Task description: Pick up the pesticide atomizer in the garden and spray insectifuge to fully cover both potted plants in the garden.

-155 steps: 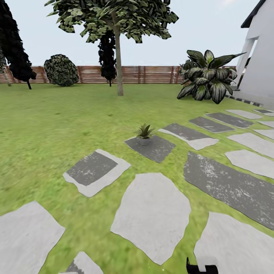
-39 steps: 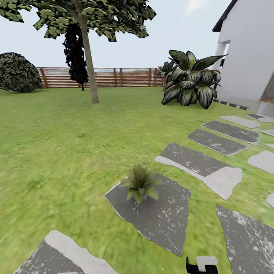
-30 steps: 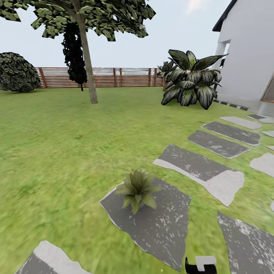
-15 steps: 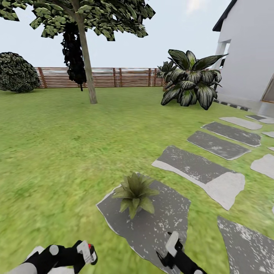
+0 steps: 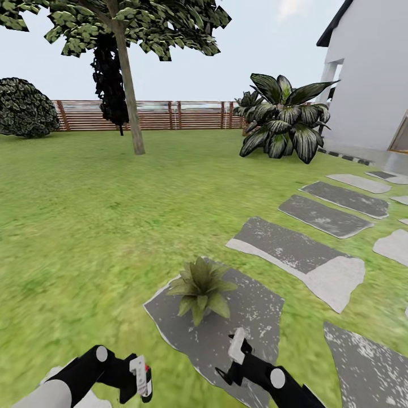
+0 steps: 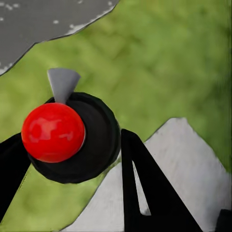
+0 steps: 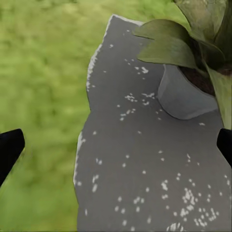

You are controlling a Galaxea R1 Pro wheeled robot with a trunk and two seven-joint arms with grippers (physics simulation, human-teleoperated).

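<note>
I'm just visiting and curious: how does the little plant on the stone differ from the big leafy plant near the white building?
The potted plant is a small low rosette in a grey pot, standing on a dark stepping stone just ahead of the right gripper. The big shrub is far larger, grows at the lawn's far side beside the house, and has darker, pale-striped leaves. Both have broad pointed leaves.

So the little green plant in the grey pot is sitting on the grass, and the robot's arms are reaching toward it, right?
Not on the grass. The head view shows the small green leafy plant in its grey pot standing on a dark grey stepping stone. Both arms do reach toward it: left tool, right tool.
</note>
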